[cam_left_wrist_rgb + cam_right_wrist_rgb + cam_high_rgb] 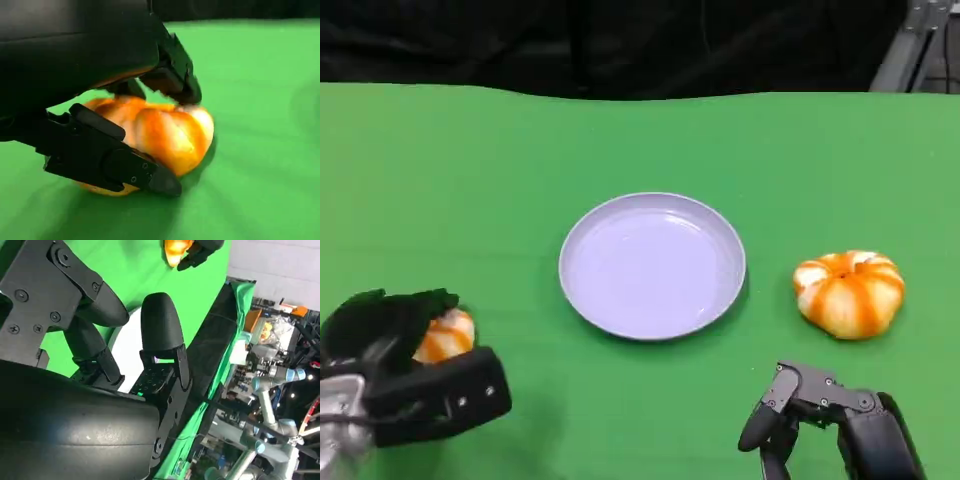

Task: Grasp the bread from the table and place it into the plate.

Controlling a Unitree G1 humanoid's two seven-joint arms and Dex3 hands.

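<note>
The fingers of the left hand are closing around a bread, one finger lying low along its near side and another pressing down on its top, so the orange-striped loaf is being pinched between them. In the left wrist view the bread's underside seems to be resting on the green table, though the shadow there is making it hard to say whether it is already lifting. From the head view this held bread is sitting at the table's near left, well apart from the plate, which is lying empty in the middle. A second bread is lying to the right of the plate, untouched. The right hand is hovering near the table's front edge, just short of that second loaf, its fingers curling downward but apart and holding nothing. The main risk is the grip itself: the loaf is rounded and glossy and looks soft, and the fingers are meeting it at the top and one low side rather than wrapping it, so it could squirt out sideways on the lift or deform under a harder squeeze. A slip during the carry would be dropping it short of the plate's rim, where it could roll away.
</note>
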